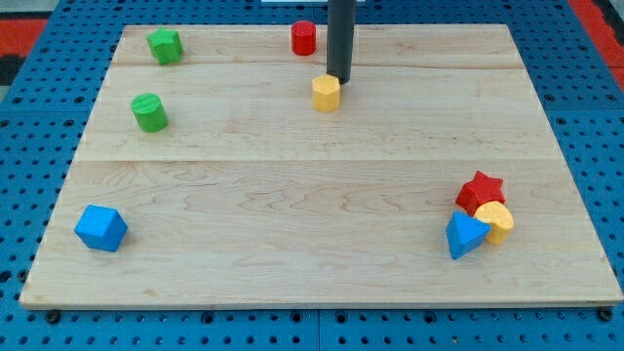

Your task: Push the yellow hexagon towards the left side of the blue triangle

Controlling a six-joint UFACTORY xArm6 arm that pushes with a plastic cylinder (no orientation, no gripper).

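Observation:
The yellow hexagon (326, 94) sits near the view's top centre of the wooden board (292, 195). My tip (338, 80) is just above and to the right of it, touching or almost touching its upper right edge. The blue triangle (465, 235) lies at the view's lower right, far from the hexagon. It touches a yellow rounded block (496, 220) on its right and a red star (482, 190) just above.
A red cylinder (304, 38) stands left of the rod at the top edge. A green block (165, 45) is at the top left and a green cylinder (149, 112) below it. A blue cube-like block (101, 228) is at the lower left.

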